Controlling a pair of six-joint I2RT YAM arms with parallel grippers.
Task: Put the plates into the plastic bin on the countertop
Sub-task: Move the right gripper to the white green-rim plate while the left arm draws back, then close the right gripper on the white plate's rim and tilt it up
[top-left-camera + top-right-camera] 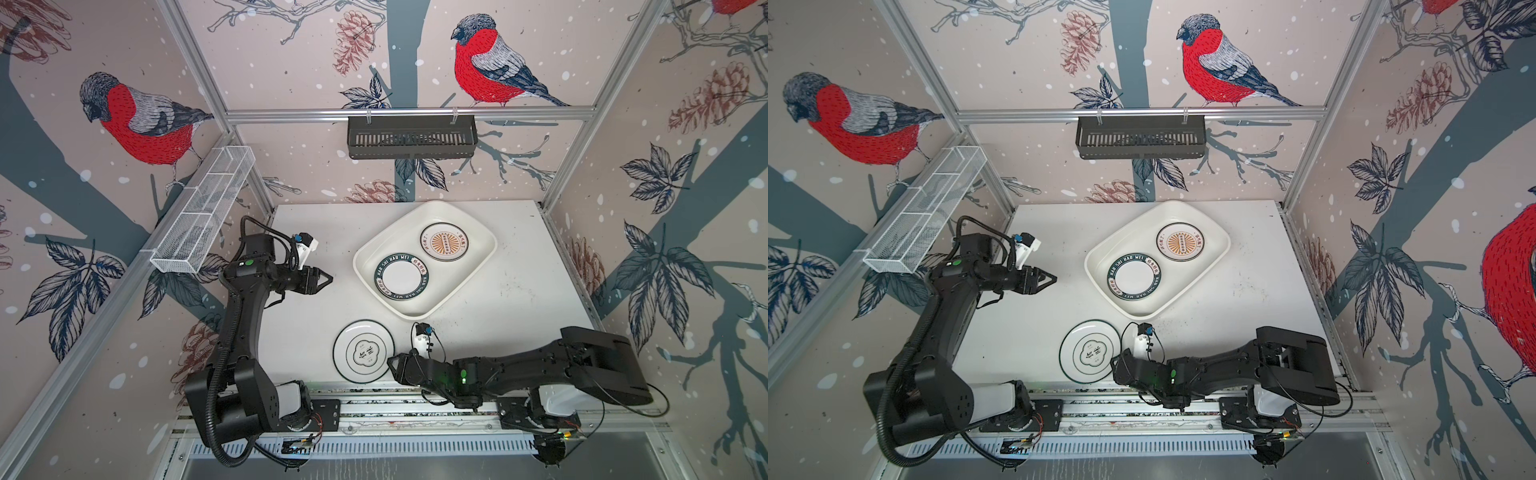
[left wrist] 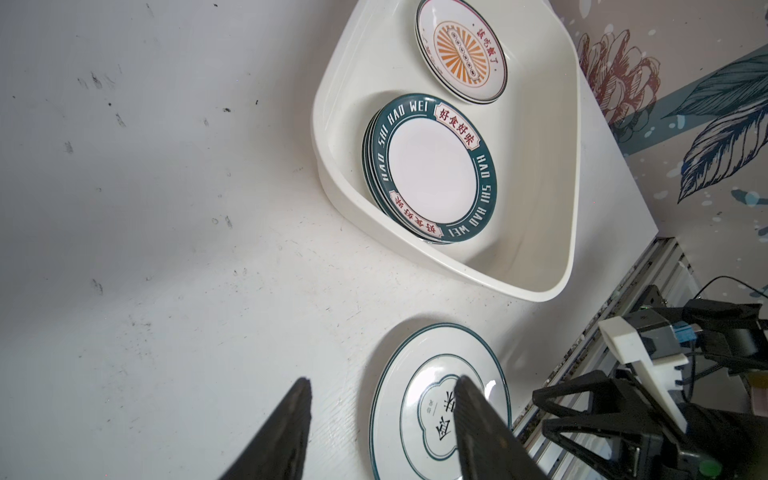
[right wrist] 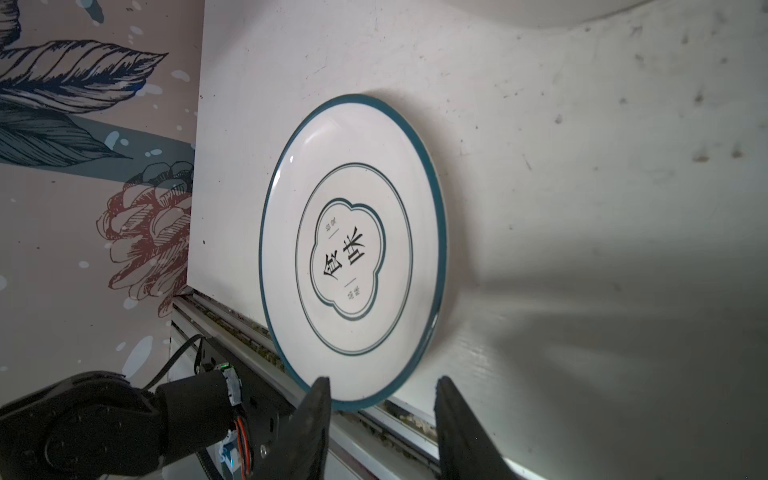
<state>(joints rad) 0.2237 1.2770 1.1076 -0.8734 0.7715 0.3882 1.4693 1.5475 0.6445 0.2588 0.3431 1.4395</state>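
Note:
The plastic bin lies at an angle on the countertop. In it sit a stack of green lettered-rim plates and orange sunburst plates. A thin-rimmed emblem plate lies flat at the countertop's front edge. My right gripper is open at that plate's right rim, which reaches just between the fingertips. My left gripper hovers open and empty, left of the bin.
A black slotted basket hangs on the back wall. A white wire-mesh rack hangs on the left wall, close to the left arm. An aluminium rail runs along the countertop's front edge, under the arms' bases.

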